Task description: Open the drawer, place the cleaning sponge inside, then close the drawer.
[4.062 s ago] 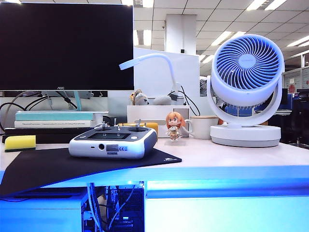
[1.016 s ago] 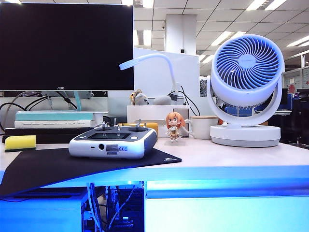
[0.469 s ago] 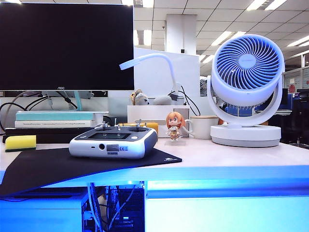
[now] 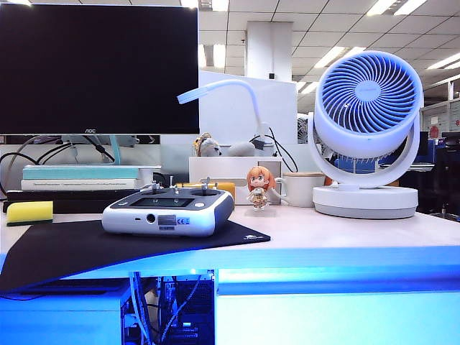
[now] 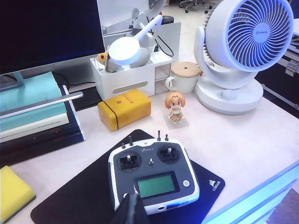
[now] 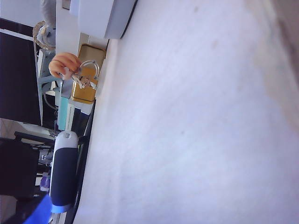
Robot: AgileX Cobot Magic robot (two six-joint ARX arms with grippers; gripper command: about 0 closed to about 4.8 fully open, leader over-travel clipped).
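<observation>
Exterior, sponge: we see the small bright-yellow foam cleaning sponge (image 4: pixel 29 213) with a thin dark green underside lying at the far left of the pale tabletop (image 4: pixel 345 226), just beside the black mouse mat (image 4: pixel 86 248).
Exterior, drawer: the wide white drawer front (image 4: pixel 338 316), tinted blue, sits flush under the right part of the tabletop edge, so it is not pulled out.
Exterior, other things: a grey radio controller (image 4: pixel 167 210) rests on the mat; a white round desk fan (image 4: pixel 366 133) stands at the right, a small orange-haired figurine (image 4: pixel 260 188) between them.
Exterior, arms: we find neither tool in this view.
Left wrist, tool: the left tool (image 5: pixel 130 212) hangs above the near edge of the controller (image 5: pixel 153 175), its dark fingers pressed together with nothing between them.
Left wrist, sponge: the sponge (image 5: pixel 14 192) lies at the mat's outer corner, well apart from the tool.
Right wrist, tool: only one finger of the right tool shows, at the bottom left corner; we take its jaws as spread wide, and cannot tell whether anything is in them.
Right wrist, scene: the camera looks along bare tabletop (image 6: pixel 196 121) toward the figurine (image 6: pixel 70 70) and the controller (image 6: pixel 63 170).
</observation>
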